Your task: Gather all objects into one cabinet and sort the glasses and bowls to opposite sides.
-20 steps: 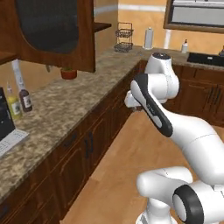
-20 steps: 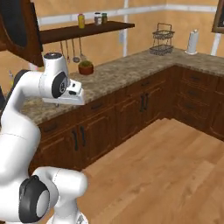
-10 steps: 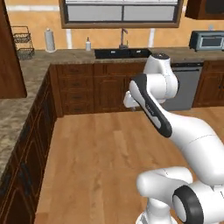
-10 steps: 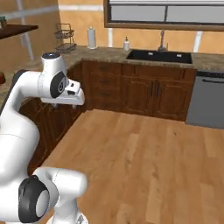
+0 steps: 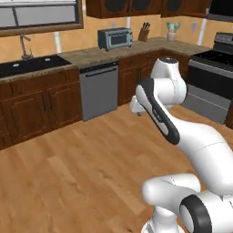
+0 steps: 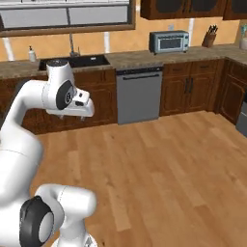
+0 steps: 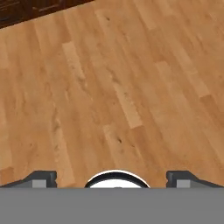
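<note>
In the left base view, the arm is folded close over the base, with the gripper (image 5: 135, 107) tucked low beside the wrist above bare wooden floor (image 5: 68, 173). Ahead stand the sink (image 5: 27, 66), a steel dishwasher (image 5: 99, 95), a toaster (image 5: 115, 38) on the counter (image 5: 136, 48) and a stove (image 5: 211, 82) at right.

In the right base view, the gripper (image 6: 77, 114) points down at the floor (image 6: 159, 169); the dishwasher (image 6: 140, 95) and toaster oven (image 6: 169, 41) sit beyond.

In the hand view, two finger tips (image 7: 41, 178) stand wide apart over floorboards (image 7: 113, 87), holding nothing.

No cup, mug, bowl or target cabinet can be placed from these frames, so this looks like travel. It seems best to keep the arm tucked until the shelf is squarely ahead, and clear of the stove corner.
</note>
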You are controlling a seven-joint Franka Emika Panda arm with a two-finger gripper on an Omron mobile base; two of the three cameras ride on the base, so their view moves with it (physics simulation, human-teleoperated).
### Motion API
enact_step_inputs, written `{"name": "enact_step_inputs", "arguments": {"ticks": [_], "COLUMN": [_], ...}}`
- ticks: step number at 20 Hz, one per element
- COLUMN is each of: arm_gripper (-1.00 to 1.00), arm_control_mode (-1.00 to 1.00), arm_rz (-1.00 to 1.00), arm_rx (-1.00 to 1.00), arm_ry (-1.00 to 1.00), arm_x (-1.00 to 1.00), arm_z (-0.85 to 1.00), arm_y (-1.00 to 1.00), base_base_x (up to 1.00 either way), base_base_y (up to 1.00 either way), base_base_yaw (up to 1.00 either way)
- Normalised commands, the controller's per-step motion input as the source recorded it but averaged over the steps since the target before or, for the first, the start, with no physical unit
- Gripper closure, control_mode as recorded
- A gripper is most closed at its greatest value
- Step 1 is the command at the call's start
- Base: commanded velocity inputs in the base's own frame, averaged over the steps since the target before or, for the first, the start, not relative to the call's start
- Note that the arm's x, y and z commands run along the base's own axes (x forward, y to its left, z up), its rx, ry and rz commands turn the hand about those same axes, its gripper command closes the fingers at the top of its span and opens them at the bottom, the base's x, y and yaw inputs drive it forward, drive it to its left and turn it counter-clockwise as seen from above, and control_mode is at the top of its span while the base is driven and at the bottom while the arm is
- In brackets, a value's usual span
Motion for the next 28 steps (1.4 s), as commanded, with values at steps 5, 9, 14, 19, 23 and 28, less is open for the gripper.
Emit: {"name": "enact_step_inputs", "arguments": {"ticks": [5,9,14,19,23,28], "arm_gripper": [-1.00,-1.00,-1.00,-1.00,-1.00,-1.00], "arm_control_mode": [1.00,1.00,1.00,1.00,1.00,1.00], "arm_rz": [0.00,0.00,0.00,0.00,0.00,0.00], "arm_rx": [0.00,0.00,0.00,0.00,0.00,0.00], "arm_ry": [0.00,0.00,0.00,0.00,0.00,0.00], "arm_x": [0.00,0.00,0.00,0.00,0.00,0.00], "arm_z": [0.00,0.00,0.00,0.00,0.00,0.00], "arm_y": [0.00,0.00,0.00,0.00,0.00,0.00], "base_base_x": [0.34,0.93,1.00,1.00,1.00,1.00], "base_base_y": [0.03,0.67,0.89,0.99,0.67,0.39], "base_base_yaw": [-0.87,-0.59,-0.37,-0.29,-0.42,-0.38]}}
